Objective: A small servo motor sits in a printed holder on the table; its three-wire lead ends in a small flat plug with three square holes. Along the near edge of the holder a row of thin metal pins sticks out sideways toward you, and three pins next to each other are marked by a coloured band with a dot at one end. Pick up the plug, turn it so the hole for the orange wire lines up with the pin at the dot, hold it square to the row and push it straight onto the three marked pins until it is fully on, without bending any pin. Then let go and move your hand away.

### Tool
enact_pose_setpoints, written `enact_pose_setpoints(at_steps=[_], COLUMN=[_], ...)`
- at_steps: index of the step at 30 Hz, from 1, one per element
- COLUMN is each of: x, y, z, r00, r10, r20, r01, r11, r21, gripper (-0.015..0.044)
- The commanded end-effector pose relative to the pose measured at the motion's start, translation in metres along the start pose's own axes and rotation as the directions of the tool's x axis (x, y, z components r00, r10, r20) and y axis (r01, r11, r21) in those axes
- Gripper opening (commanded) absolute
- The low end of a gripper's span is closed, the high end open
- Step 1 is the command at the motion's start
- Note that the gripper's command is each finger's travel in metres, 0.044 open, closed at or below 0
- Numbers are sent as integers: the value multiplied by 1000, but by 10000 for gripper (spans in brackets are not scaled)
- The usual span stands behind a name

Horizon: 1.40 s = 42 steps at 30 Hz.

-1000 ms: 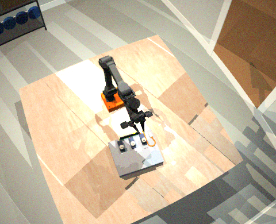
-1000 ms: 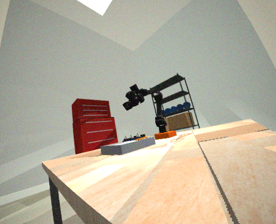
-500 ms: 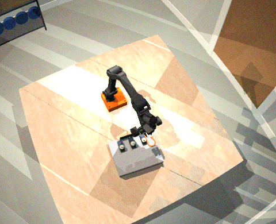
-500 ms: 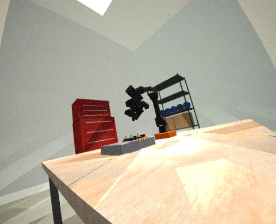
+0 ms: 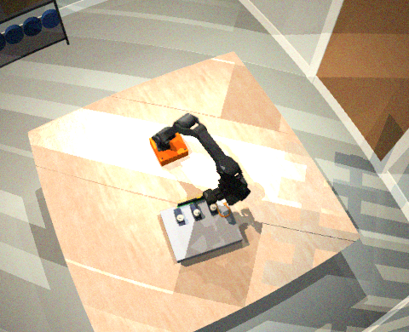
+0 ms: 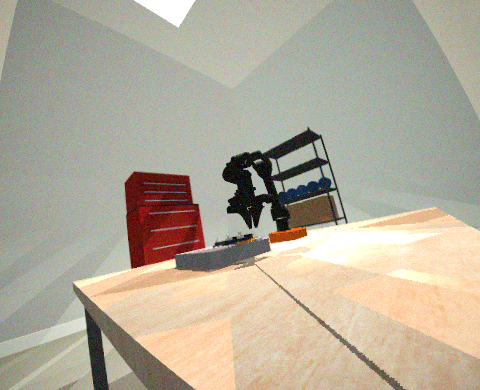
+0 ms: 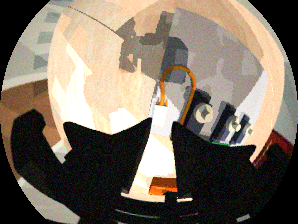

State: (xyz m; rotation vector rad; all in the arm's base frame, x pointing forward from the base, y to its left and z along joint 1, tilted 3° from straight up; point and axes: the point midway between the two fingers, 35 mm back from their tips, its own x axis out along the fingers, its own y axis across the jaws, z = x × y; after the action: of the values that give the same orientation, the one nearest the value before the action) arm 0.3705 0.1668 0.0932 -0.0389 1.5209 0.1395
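Observation:
The grey holder (image 5: 210, 238) (image 6: 225, 256) (image 7: 225, 57) carries dark servo bodies with pale round tops. The small white plug (image 7: 160, 116) lies at the holder's edge beside them, with its orange-looking lead (image 7: 192, 82) looping over the holder. My gripper (image 6: 252, 227) (image 7: 162, 123) points down above the holder's edge. It is partly open and empty. In the wrist view the plug shows between and beyond the fingertips, apart from them. In the top view the fingertips are hard to make out. The dark pin strip (image 5: 190, 202) shows green and yellow bits; single pins and the dot are too small to tell.
The holder lies on the wooden table (image 5: 111, 238) (image 6: 380, 310). The arm's orange base (image 5: 170, 154) (image 6: 290, 234) stands behind it. Away from the table are a red tool cabinet (image 6: 165, 230) and a black shelf rack with blue round things.

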Motion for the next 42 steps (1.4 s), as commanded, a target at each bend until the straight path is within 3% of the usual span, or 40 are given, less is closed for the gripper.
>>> enact_pose_setpoints(at_steps=[1, 7, 25, 28, 34, 42], x=[3, 26, 42, 42, 42, 24], y=[1, 1, 1, 1, 1, 2], z=[-1, -1, -2, -2, -2, 0], r00=[1000, 1000, 1000, 1000, 1000, 1000], r10=[-2, -2, -1, -1, -1, -1], r20=[-24, -24, -24, -24, -24, -24], r01=[2, 2, 2, 2, 2, 2], r11=[1000, 1000, 1000, 1000, 1000, 1000], r21=[10, 10, 10, 10, 10, 10], gripper=[115, 115, 115, 36, 0, 0])
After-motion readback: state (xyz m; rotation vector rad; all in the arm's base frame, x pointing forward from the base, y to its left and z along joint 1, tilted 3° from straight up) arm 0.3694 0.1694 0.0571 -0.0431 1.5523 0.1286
